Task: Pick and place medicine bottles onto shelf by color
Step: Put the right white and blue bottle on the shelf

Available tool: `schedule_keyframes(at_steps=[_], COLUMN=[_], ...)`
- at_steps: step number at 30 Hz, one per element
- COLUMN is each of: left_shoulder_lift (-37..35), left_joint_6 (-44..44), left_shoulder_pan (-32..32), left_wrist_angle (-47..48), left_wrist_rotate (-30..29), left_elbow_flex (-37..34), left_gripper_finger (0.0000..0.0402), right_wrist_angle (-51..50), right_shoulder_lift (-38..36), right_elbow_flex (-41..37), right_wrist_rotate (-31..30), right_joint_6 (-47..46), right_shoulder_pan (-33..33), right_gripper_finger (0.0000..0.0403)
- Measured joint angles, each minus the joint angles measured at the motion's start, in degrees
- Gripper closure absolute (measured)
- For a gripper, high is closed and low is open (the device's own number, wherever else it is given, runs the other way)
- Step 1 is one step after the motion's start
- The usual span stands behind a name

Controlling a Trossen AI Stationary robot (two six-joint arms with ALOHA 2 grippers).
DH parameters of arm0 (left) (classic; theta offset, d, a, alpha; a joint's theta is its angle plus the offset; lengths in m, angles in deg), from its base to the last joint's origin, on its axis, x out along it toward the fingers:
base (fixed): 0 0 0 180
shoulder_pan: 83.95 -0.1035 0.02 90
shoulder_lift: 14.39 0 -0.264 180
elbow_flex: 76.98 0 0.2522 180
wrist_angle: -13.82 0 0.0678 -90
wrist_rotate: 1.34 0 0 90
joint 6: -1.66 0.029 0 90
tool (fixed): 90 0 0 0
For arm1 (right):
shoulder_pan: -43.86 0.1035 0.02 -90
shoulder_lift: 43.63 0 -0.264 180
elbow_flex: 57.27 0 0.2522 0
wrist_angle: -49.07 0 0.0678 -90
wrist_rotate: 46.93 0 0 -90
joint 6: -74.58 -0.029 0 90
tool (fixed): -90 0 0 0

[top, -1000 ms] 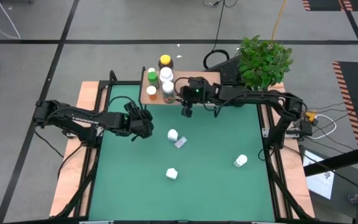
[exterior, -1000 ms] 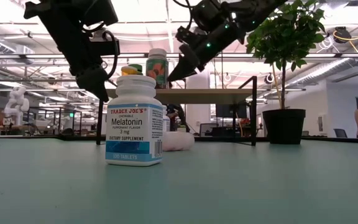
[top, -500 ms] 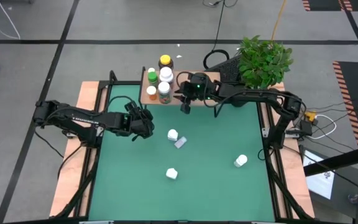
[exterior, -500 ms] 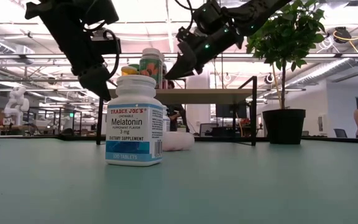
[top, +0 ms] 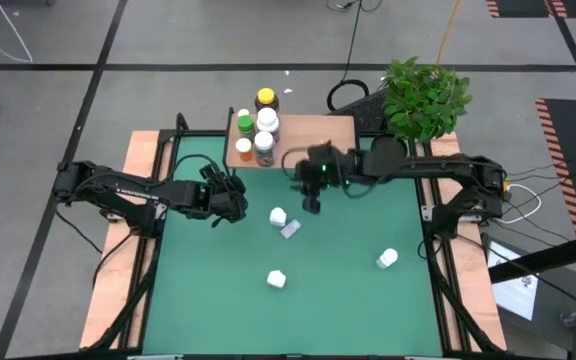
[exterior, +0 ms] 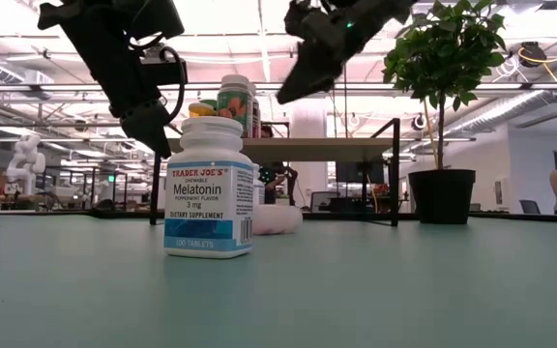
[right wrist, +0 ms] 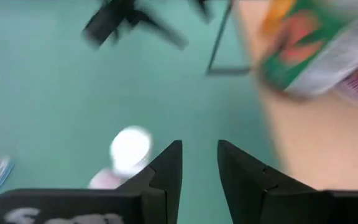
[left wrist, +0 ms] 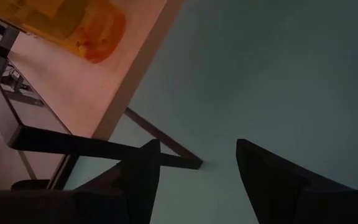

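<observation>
The shelf (top: 313, 135) stands at the mat's far edge. Several bottles stand at its left end: a yellow-lidded one (top: 265, 98), a green one (top: 245, 125), an orange one (top: 243, 146) and two white-capped ones (top: 265, 132). On the mat are a white bottle (top: 278, 216), a pale lilac one (top: 290, 230) lying on its side, and two more white ones (top: 276, 280) (top: 387, 259). My right gripper (top: 311, 202) hovers mostly closed and empty just in front of the shelf, above the mat. My left gripper (top: 236, 205) is open and empty, left of the middle bottles.
A potted plant (top: 423, 95) stands at the far right corner to the right of the shelf. Wooden side boards (top: 118, 280) flank the green mat (top: 348, 300). In the low view the Melatonin bottle (exterior: 209, 184) stands upright nearest the camera.
My right gripper has drawn back from the shelf's left end toward the table's near edge and risen. The green-labelled white-capped bottle beside it first shifted a little farther left on the shelf and now stands there on its own.
</observation>
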Motion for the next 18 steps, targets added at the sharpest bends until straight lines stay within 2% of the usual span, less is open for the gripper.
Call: schedule_keyframes(at_steps=[5,12,18], left_shoulder_lift=[0.0,0.0,0.0], left_joint_6=[2.5,9.4,17.2], left_shoulder_pan=[1.1,1.2,1.1], left_wrist_angle=[-0.4,-7.3,-16.1], left_wrist_rotate=[0.1,1.0,3.7], left_elbow_flex=[0.0,0.0,0.0], left_gripper_finger=[0.0190,0.0190,0.0190], right_wrist_angle=[-11.1,-26.5,-40.8], right_shoulder_lift=[-1.1,-4.3,-7.9], right_elbow_flex=[0.0,0.0,0.0], right_wrist_rotate=[-2.1,-5.4,-7.4], right_joint_6=[-4.6,-13.4,-27.1], right_shoulder_pan=[7.7,19.5,26.6], right_gripper_finger=[0.0310,0.0304,0.0263])
